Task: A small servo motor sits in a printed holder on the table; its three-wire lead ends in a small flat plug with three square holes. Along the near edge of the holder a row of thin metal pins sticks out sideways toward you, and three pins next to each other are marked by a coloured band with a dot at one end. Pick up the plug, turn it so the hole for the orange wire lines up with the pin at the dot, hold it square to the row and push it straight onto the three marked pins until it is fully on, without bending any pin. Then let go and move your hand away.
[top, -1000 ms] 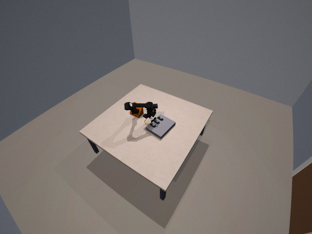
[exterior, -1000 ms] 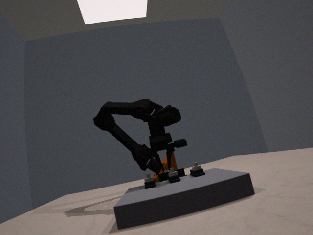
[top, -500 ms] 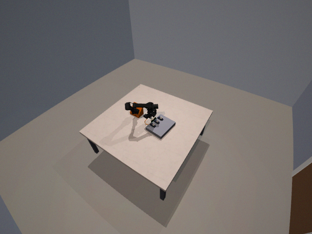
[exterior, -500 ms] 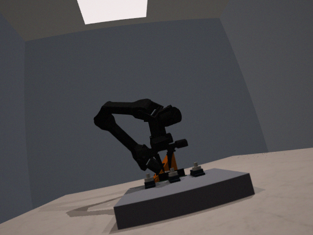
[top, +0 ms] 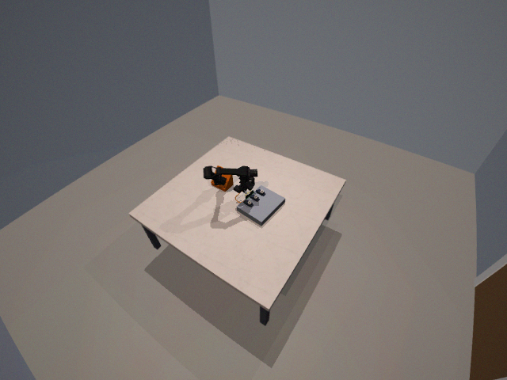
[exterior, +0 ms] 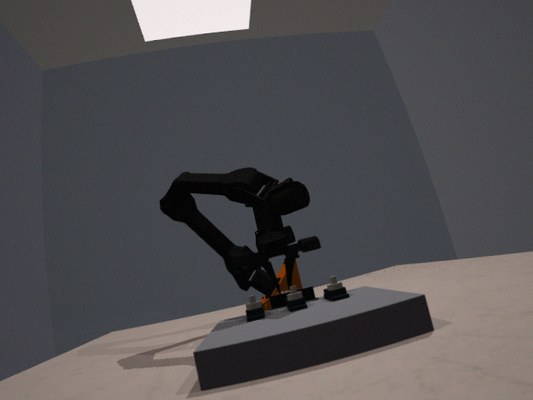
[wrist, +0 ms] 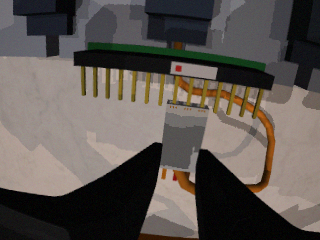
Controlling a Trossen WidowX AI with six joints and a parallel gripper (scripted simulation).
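My gripper (top: 245,191) (exterior: 284,287) (wrist: 179,154) is shut on the plug (wrist: 185,132), a flat grey block, low at the holder's pin edge. The plug's holed end faces the pins. Its orange wire (wrist: 164,173) leaves on the left, the red wire (wrist: 175,176) beside it. The white band (wrist: 200,71) has a red dot (wrist: 178,68) at its left end. The three marked pins (wrist: 191,92) end at the plug's front edge, the holes roughly in line and the edge about parallel to the row. Whether tips have entered is hidden. No pin looks bent. The grey holder (top: 268,206) (exterior: 322,340) lies flat.
Three dark servo-like blocks with pale shafts stand on the holder, the middle one (top: 255,197) (exterior: 296,300) behind the pin row. The orange lead (wrist: 271,145) loops right of the plug and passes under the pins. The arm's orange base (top: 224,181) stands behind.
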